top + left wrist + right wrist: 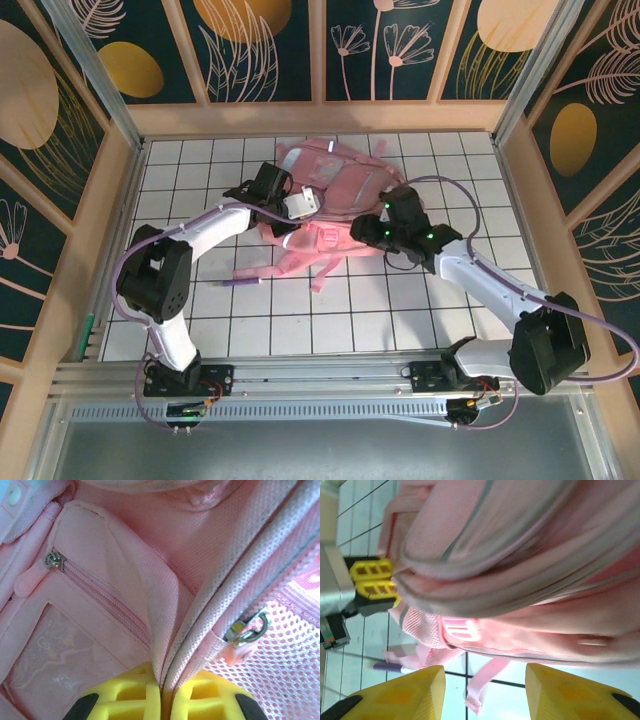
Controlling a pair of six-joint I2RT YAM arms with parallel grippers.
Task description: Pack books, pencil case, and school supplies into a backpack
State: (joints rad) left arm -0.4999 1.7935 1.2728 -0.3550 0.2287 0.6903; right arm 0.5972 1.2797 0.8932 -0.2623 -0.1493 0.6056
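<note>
The matte pink backpack [325,195] lies at the back middle of the tiled table. My left gripper [292,207] is at its left side, and its yellow pads [135,695] are shut on a fold of the backpack's [150,580] zip edge. A metal zip pull [246,630] hangs just right of the pinched fold. My right gripper [372,232] hovers at the bag's front right. In the right wrist view that gripper [485,695] stands open below the backpack [520,555], with a loose pink strap [485,677] hanging between the fingers, untouched. The books and the pencil case are out of view.
A slim lilac pen [243,283] lies on the tiles in front of the backpack, also visible as the pen [387,667] in the right wrist view. A short green strip [88,335] sits by the left rail. Wooden walls [130,180] enclose the table on three sides.
</note>
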